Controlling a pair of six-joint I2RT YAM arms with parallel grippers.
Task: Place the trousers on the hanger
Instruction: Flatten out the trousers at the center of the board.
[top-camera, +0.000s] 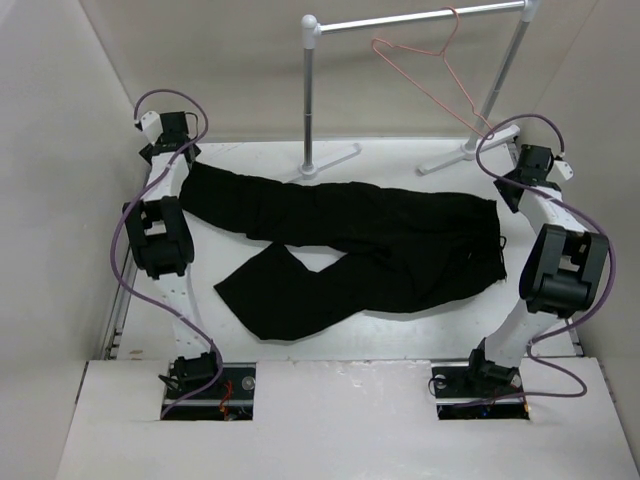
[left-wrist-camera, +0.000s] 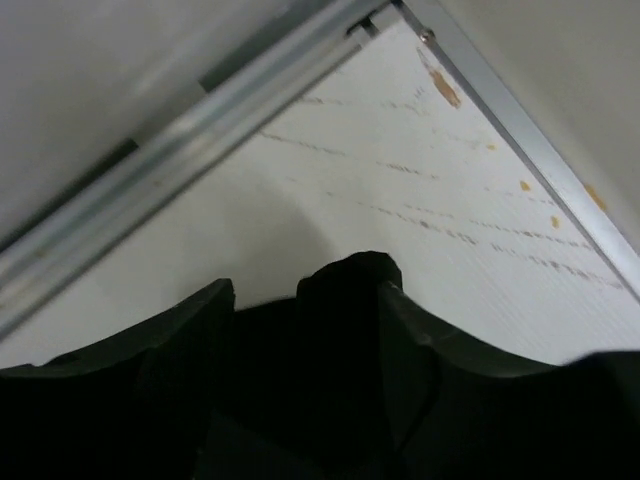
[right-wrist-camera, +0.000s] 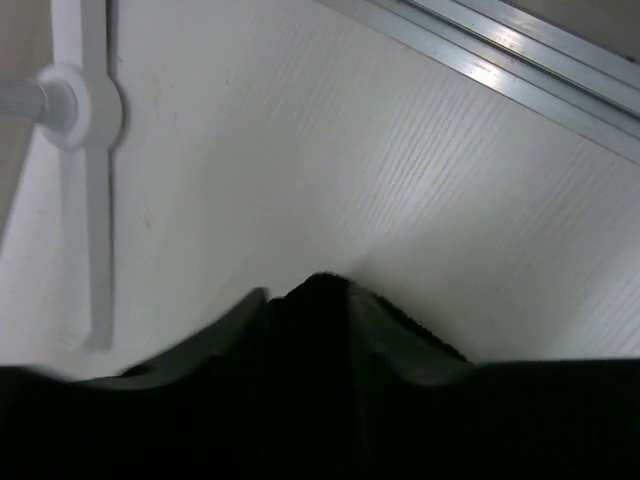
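Note:
The black trousers (top-camera: 360, 240) lie spread flat on the white table (top-camera: 400, 330), waistband to the right and legs to the left. The pink-red wire hanger (top-camera: 440, 50) hangs by its hook on the rail at the back, empty. My left gripper (top-camera: 187, 160) is at the far-left end of the upper leg. In the left wrist view my left gripper (left-wrist-camera: 305, 290) is open above the table. My right gripper (top-camera: 507, 195) is at the waistband. In the right wrist view my right gripper (right-wrist-camera: 308, 292) is partly open above the table.
The white-and-silver garment rail (top-camera: 420, 18) stands at the back on two posts with flat feet (top-camera: 330, 155). One foot shows in the right wrist view (right-wrist-camera: 85, 110). White walls close in on both sides. A metal frame edge (left-wrist-camera: 200, 110) runs along the table's border.

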